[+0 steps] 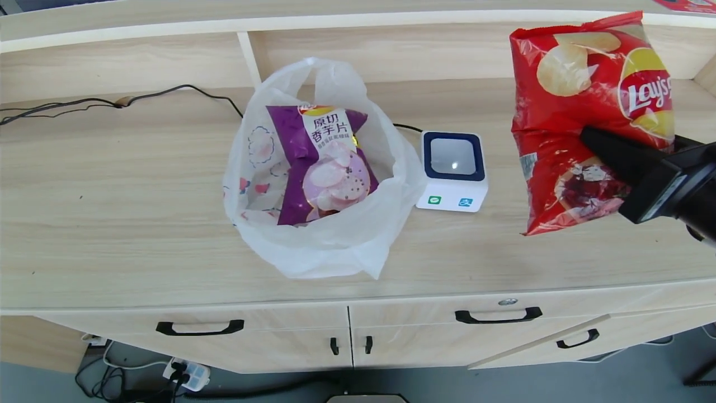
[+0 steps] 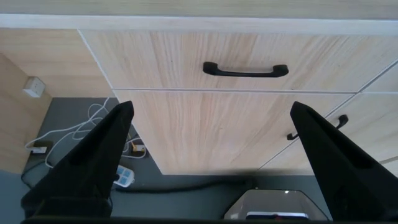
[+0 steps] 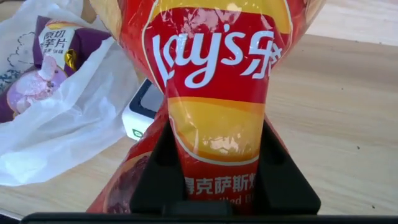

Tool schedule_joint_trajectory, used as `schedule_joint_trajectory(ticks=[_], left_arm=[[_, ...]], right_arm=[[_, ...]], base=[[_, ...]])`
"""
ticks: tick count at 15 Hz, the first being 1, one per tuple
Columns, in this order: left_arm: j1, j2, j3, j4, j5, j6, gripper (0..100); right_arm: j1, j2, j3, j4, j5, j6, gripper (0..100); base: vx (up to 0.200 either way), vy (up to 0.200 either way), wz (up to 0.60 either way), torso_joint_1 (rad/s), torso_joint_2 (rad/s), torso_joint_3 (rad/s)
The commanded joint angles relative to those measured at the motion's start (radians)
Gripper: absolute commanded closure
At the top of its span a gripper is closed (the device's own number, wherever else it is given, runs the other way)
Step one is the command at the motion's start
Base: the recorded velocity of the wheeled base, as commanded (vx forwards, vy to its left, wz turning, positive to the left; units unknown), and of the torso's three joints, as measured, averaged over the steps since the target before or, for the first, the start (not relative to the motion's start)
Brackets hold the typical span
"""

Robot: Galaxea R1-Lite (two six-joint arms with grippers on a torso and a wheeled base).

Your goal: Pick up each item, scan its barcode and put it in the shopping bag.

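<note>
Right gripper (image 3: 221, 162) is pinched on the middle of the red chip bag (image 1: 582, 84), long axis roughly upright, scanner (image 1: 452, 170) below and off to its left, shopping bag (image 1: 335, 252) just past that, while the left gripper (image 2: 211, 109) hangs wide open, way farther off.

Pale wood-grain surface (image 1: 112, 224); raised back ledge (image 1: 140, 33) with upright divider (image 1: 249, 56) at 12 o'clock. Black cable (image 1: 112, 102) lying at 10 o'clock. Front: drawers (image 1: 268, 322) with black bar handles (image 1: 199, 327); paired cabinet doors (image 1: 313, 350) at 6 o'clock. Grey floor (image 1: 56, 386); white power strip (image 1: 187, 374) and loose cords at 7 o'clock.
</note>
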Motion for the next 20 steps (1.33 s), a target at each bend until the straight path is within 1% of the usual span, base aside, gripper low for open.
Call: schedule_joint_trajectory(ticks=[1,4,8,9,13,17,20], left_arm=[[-0.001,0.000,0.000,0.000,0.000,0.000,0],[-0.001,0.000,0.000,-0.001,0.000,0.000,0],[-0.001,0.002,0.000,0.000,0.000,0.001,0],[-0.001,0.002,0.000,-0.001,0.000,0.000,0],[0.000,0.000,0.000,-0.001,0.000,0.000,0],[-0.001,0.000,0.000,0.000,0.000,0.000,0],[-0.001,0.002,0.000,-0.001,0.000,0.000,0]], right_arm=[[0.000,0.023,-0.011,0.004,0.000,0.000,100],[0.000,0.053,-0.033,0.003,0.000,0.000,100],[-0.001,0.170,-0.148,0.000,-0.012,-0.011,100],[-0.001,0.181,-0.160,-0.002,-0.014,-0.037,100],[-0.012,0.202,-0.161,-0.017,-0.014,-0.200,100],[0.002,0.210,-0.135,-0.043,-0.008,-0.261,100],[0.006,0.216,-0.117,-0.051,-0.006,-0.259,100]], base=[[0.000,0.000,0.00,0.000,0.00,0.000],[0.000,0.000,0.00,0.000,0.00,0.000],[0.000,0.000,0.00,0.000,0.00,0.000],[0.000,0.000,0.00,0.000,0.00,0.000],[0.000,0.000,0.00,0.000,0.00,0.000],[0.000,0.000,0.00,0.000,0.00,0.000],[0.000,0.000,0.00,0.000,0.00,0.000]])
